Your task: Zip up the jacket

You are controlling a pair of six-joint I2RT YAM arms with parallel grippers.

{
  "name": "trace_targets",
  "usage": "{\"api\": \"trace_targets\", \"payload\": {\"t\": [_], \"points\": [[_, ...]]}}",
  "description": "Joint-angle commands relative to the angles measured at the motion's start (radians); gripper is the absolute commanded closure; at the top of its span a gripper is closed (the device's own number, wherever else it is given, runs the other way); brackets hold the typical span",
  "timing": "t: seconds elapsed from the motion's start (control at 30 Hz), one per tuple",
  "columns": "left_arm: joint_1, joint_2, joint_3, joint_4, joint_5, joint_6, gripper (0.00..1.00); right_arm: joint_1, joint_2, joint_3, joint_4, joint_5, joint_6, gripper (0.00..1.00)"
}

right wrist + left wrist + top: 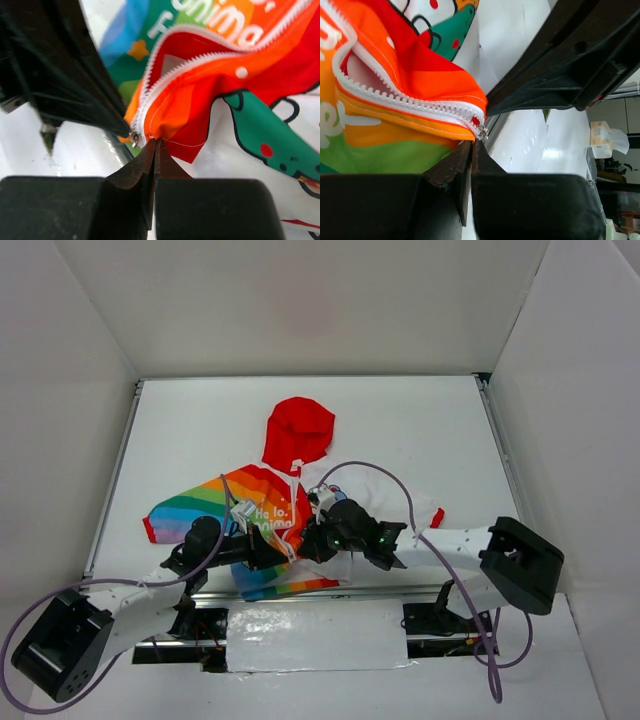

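One small jacket lies flat at the middle of the white table, red hood toward 12 o'clock, rainbow half at 9 and white cartoon half at 3. Its white zipper gapes open above the slider, which sits at the bottom hem, toward 6 o'clock. The left gripper is pinched together on the orange hem just beside the slider. The right gripper is likewise clamped on the hem's red-orange edge.
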Motion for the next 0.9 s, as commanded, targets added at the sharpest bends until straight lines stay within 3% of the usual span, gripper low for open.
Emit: {"api": "trace_targets", "payload": {"t": [0.0, 0.2, 0.4, 0.53, 0.73, 0.87], "points": [[-0.027, 0.034, -0.037, 0.103, -0.021, -0.029, 1.0, -0.007, 0.057, 0.041, 0.041, 0.049, 0.012, 1.0], [-0.038, 0.101, -0.058, 0.083, -0.134, -0.032, 1.0, -0.007, 0.19, 0.062, 0.061, 0.036, 0.029, 1.0], [-0.041, 0.248, -0.066, 0.16, -0.153, -0.038, 1.0, -0.005, 0.23, 0.069, 0.113, -0.003, 0.032, 1.0], [-0.044, 0.311, -0.071, 0.255, -0.151, -0.061, 1.0, -0.005, 0.235, 0.069, 0.124, -0.041, 0.023, 0.81], [-0.044, 0.304, -0.062, 0.266, -0.134, -0.065, 1.0, -0.005, 0.177, 0.011, 0.173, -0.084, 0.04, 0.59], [-0.044, 0.27, -0.045, 0.205, -0.15, -0.05, 1.0, -0.005, 0.109, -0.027, 0.196, -0.102, 0.058, 0.55]]}}
